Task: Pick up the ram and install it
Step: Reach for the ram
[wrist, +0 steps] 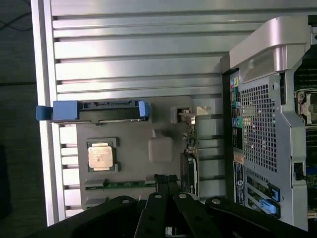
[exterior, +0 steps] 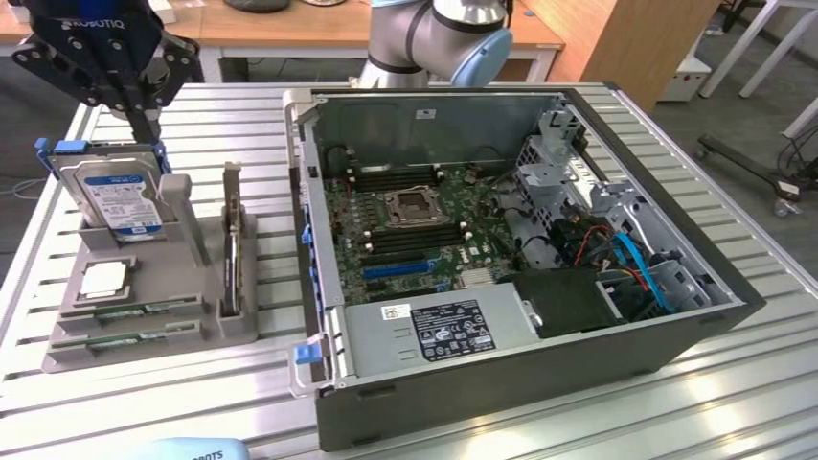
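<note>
Two green ram sticks lie in slots at the front of the grey holder (exterior: 77,356): one ram stick (exterior: 147,310) behind, the other (exterior: 125,336) in front. In the wrist view a strip of ram (wrist: 124,184) shows just beyond my fingertips. My gripper (exterior: 144,120) (wrist: 166,178) hangs above the middle of the holder, in front and to the right of the hard drive, with its fingers shut and nothing between them. The open computer case (exterior: 511,240) stands to the exterior view's right, its motherboard showing dark memory slots (exterior: 409,238).
The holder also carries a hard drive in a blue caddy (exterior: 122,196) (wrist: 94,110), a square silver processor (exterior: 102,278) (wrist: 100,156) and a tall upright expansion card (exterior: 230,240). The case wall (wrist: 267,124) rises close beside the holder. The slatted metal table (exterior: 715,383) lies underneath.
</note>
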Robot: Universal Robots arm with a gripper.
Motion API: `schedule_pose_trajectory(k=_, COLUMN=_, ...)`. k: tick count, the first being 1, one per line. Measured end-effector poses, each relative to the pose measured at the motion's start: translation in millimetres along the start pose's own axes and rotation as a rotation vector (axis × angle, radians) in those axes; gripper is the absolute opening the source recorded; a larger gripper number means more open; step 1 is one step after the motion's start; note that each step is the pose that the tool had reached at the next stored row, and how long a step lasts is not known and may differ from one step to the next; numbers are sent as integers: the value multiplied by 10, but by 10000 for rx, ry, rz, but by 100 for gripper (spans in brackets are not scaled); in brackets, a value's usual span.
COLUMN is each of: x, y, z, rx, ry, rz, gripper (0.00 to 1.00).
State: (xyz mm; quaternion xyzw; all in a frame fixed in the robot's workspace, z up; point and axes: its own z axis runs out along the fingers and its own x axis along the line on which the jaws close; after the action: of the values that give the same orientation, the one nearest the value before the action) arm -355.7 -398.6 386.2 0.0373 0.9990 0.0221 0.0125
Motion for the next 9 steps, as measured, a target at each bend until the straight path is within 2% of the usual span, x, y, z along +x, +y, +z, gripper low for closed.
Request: schedule_pose_trajectory(k=9, x=147, y=-11, z=-1, rx=1, ry=1, rz=2, gripper=10)
